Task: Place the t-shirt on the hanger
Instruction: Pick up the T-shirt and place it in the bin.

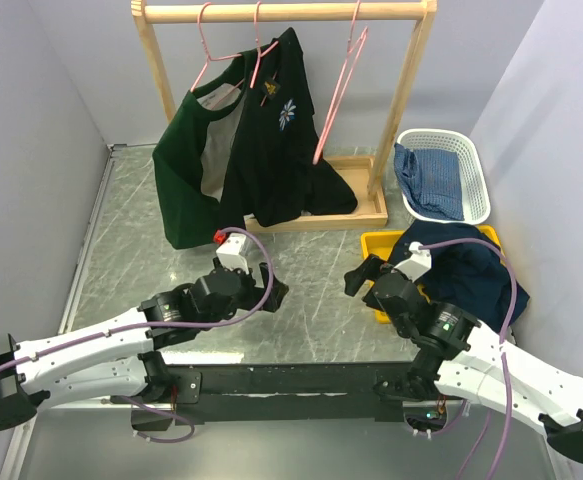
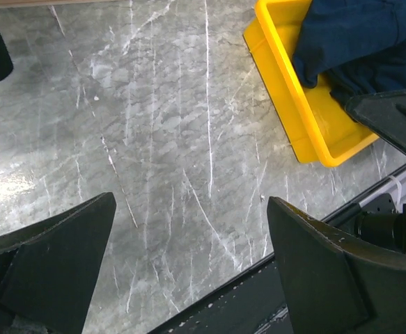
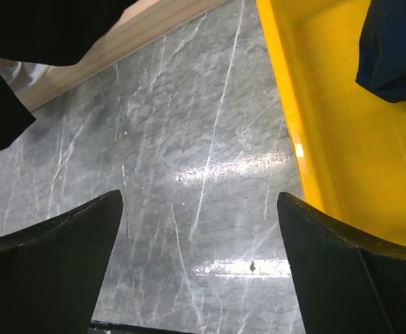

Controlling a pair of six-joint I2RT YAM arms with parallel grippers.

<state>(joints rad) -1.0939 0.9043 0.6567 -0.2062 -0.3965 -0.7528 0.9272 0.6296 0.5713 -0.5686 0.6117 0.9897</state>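
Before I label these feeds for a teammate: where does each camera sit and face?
Top external: above and behind, looking down the table toward the rack; left arm and right arm show.
Left wrist: on the left arm, facing down at the table and the yellow tray; open left fingers show.
Right wrist: on the right arm, facing down likewise; open right fingers show.
Both wrist views share tray and t-shirt.

Navy t-shirt [image 1: 461,268] in a yellow bin [image 1: 375,243]; pink hanger [image 1: 332,100] bare on the rail [image 1: 281,12].
The t-shirt lies crumpled and hangs over the bin's rim. The thin wire hanger hangs by its curved hook near the right end of the wooden rail, turned almost edge-on.
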